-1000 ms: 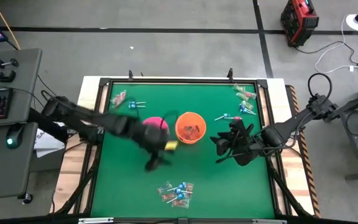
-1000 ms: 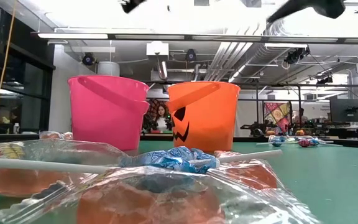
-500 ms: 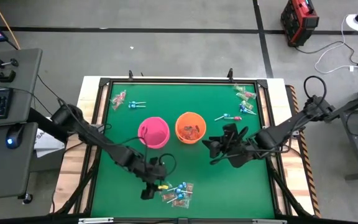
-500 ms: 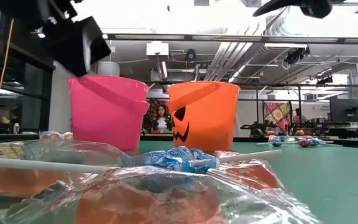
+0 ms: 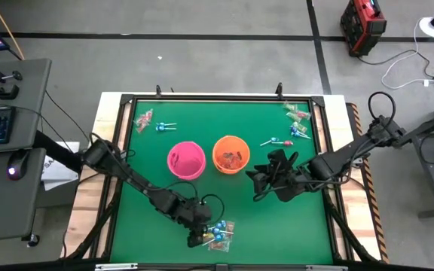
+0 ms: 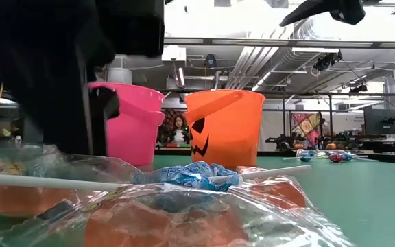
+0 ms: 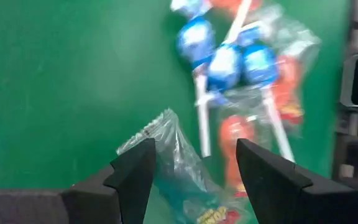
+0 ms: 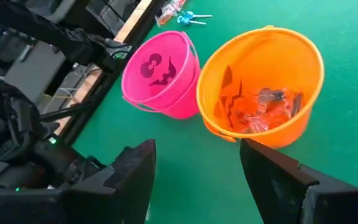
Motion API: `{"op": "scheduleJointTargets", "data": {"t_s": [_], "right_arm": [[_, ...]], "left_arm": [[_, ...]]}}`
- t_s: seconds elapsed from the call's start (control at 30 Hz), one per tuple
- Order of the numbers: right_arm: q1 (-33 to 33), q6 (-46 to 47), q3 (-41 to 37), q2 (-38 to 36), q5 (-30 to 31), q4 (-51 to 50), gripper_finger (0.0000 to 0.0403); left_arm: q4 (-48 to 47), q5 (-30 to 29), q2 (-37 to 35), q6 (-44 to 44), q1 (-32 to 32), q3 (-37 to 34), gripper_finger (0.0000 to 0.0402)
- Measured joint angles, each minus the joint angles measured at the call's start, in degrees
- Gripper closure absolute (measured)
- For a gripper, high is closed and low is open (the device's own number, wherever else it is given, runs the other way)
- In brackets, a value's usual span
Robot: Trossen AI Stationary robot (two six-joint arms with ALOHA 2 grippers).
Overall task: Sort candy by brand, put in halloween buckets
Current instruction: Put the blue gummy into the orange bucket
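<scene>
Left rear corner of the green surface [image 5: 149,158]: a small cluster of candy [image 5: 145,119] close to the frame edge, two lollipops [image 5: 165,126] just beside it. Open green between that corner and the buckets.

Left end effector [image 5: 196,239] is low at the front edge, at the left side of the front candy pile [image 5: 218,234]. In the left wrist view its fingers [image 7: 132,177] are spread, with a clear wrapper [image 7: 169,155] between them; not pinched as far as I can tell. Blue-headed lollipops [image 7: 222,62] and red wrapped pieces [image 7: 235,134] lie just beyond the fingertips. This pile sits near the front rail, with open green behind it.

Centre: pink bucket [image 5: 185,159] and orange bucket [image 5: 230,153] stand upright, side by side, nearly touching. Orange one holds red-and-clear pieces [image 8: 263,109]; the pink one looks empty.

Right of the orange bucket: right end effector [image 5: 259,179] hangs above bare green, fingers [image 8: 132,171] spread, holding nothing. Open surface lies in front of it.

Right rear corner: more candy [image 5: 297,120] against the frame edge.
</scene>
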Motion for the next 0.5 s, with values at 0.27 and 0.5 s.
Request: {"op": "scheduleJointTargets", "data": {"t_s": [0.27, 0.5], "right_arm": [[0.10, -0.55, 0.00, -0.02, -3.42, -2.53, 0.0176], [0.09, -3.90, 0.00, -0.04, -4.73, -2.57, 0.0176]], "left_arm": [[-3.34, -1.78, 2.12, -3.43, -0.02, 1.53, 0.0257], [-5.30, -1.69, -5.43, -0.28, 2.28, 1.26, 0.0385]]}}
